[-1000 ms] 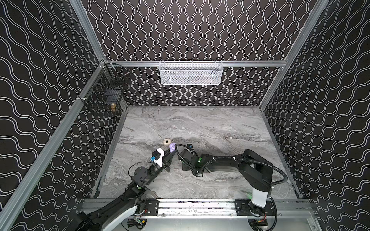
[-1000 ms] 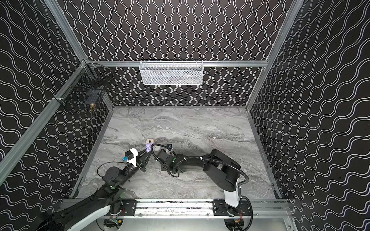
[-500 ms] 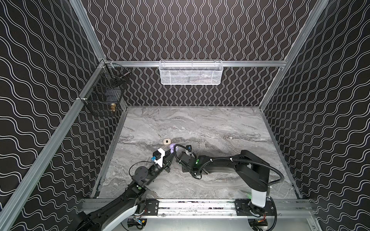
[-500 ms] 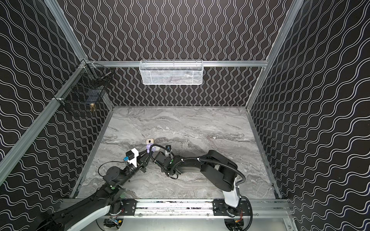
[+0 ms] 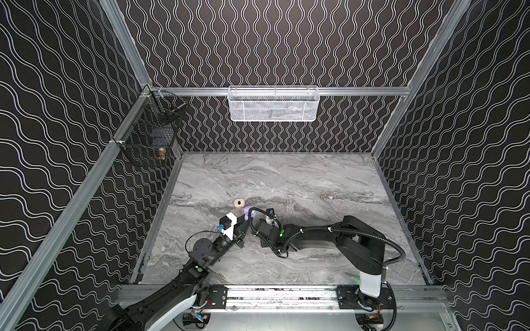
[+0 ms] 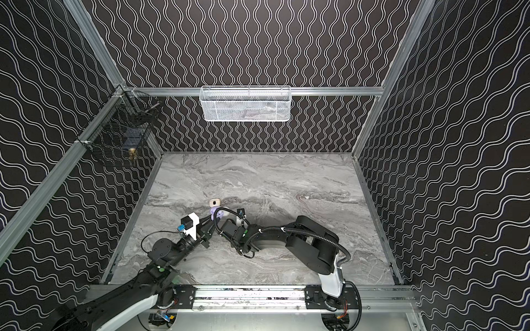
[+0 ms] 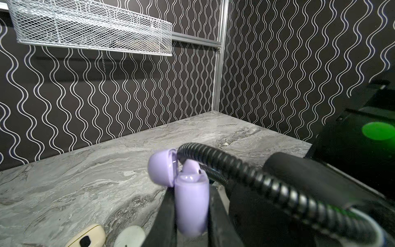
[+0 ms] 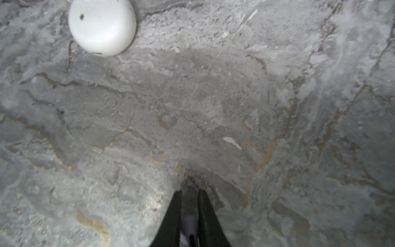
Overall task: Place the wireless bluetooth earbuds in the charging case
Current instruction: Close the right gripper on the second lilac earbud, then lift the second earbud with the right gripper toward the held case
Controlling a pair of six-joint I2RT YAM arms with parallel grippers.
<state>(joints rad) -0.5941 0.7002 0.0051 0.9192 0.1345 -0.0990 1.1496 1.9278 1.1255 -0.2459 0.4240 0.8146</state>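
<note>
Left jaws clamp the open lavender charging case (image 7: 191,203) upright by its sides; right jaws, nearly together, pinch the lavender earbud (image 8: 188,224) back from their tips; it looks light, slick, tiny; hold the stem gently, lest it squirt free.

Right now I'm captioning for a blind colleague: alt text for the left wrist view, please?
Two black fingers clamp an open lavender charging case with a lavender earbud poking out. A ribbed cable passes beside it; a cream case and a white case lie on the marble table.
</note>
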